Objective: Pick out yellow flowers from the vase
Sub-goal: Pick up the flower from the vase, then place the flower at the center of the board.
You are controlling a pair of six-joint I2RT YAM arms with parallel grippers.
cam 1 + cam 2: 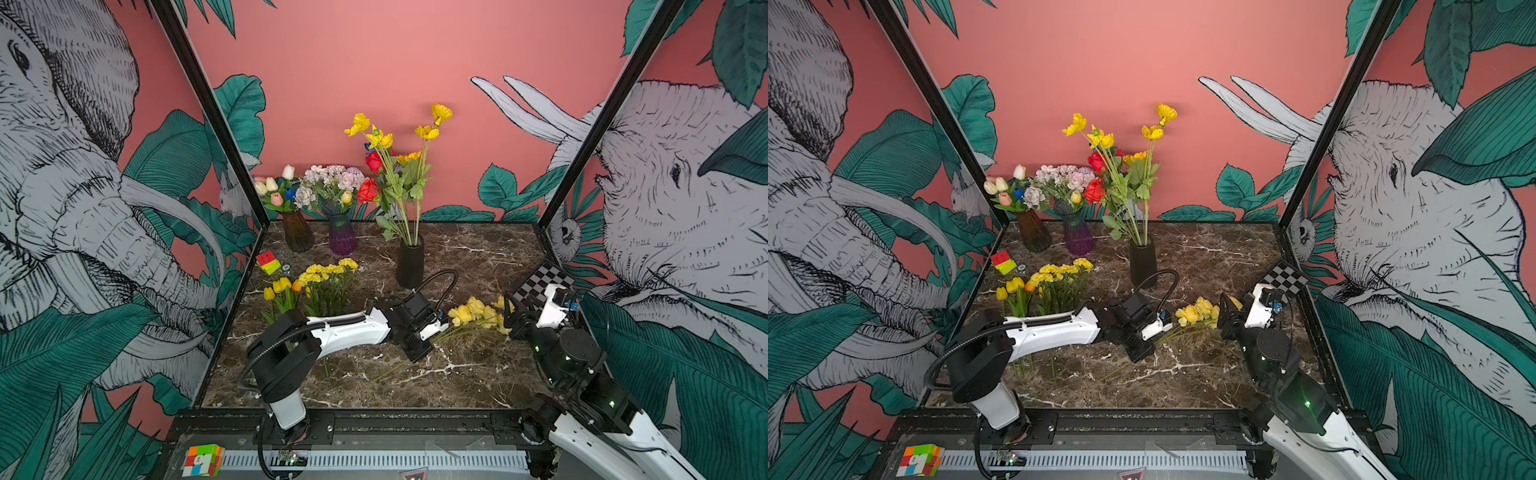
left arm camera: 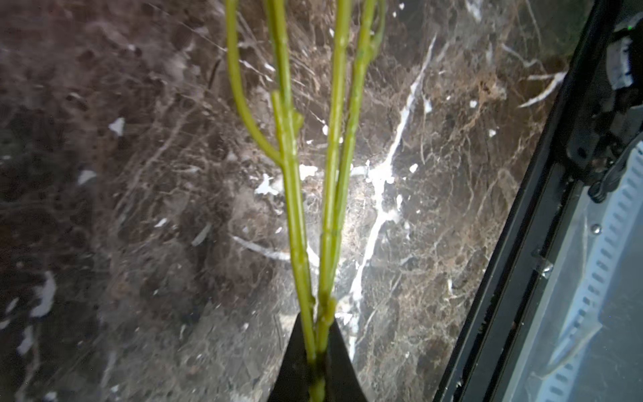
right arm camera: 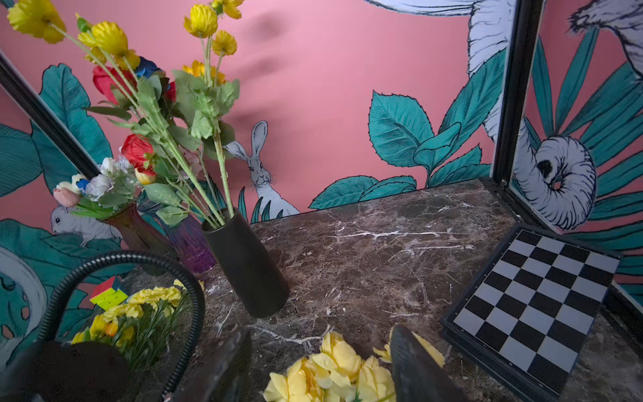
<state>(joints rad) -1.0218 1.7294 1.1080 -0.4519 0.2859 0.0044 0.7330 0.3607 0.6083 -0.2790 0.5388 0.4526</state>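
A black vase (image 1: 410,262) at the back holds tall yellow flowers (image 1: 424,133) mixed with red roses. A pale yellow ruffled bunch (image 1: 473,311) lies on the marble between my arms. My left gripper (image 1: 432,332) is shut on that bunch's green stems (image 2: 295,209), which fan out from between its fingertips in the left wrist view. My right gripper (image 3: 320,334) is open, its fingers (image 3: 410,362) standing either side of the pale blooms (image 3: 334,369). More yellow flowers lie at the left: tulips (image 1: 279,286) and carnations (image 1: 328,270).
A brown vase (image 1: 298,237) and a purple vase (image 1: 342,239) with mixed flowers and one yellow tulip (image 1: 346,196) stand back left. A colour cube (image 1: 268,262) lies near them. A checkerboard (image 1: 542,280) lies at the right wall, another cube (image 1: 202,459) on the front rail.
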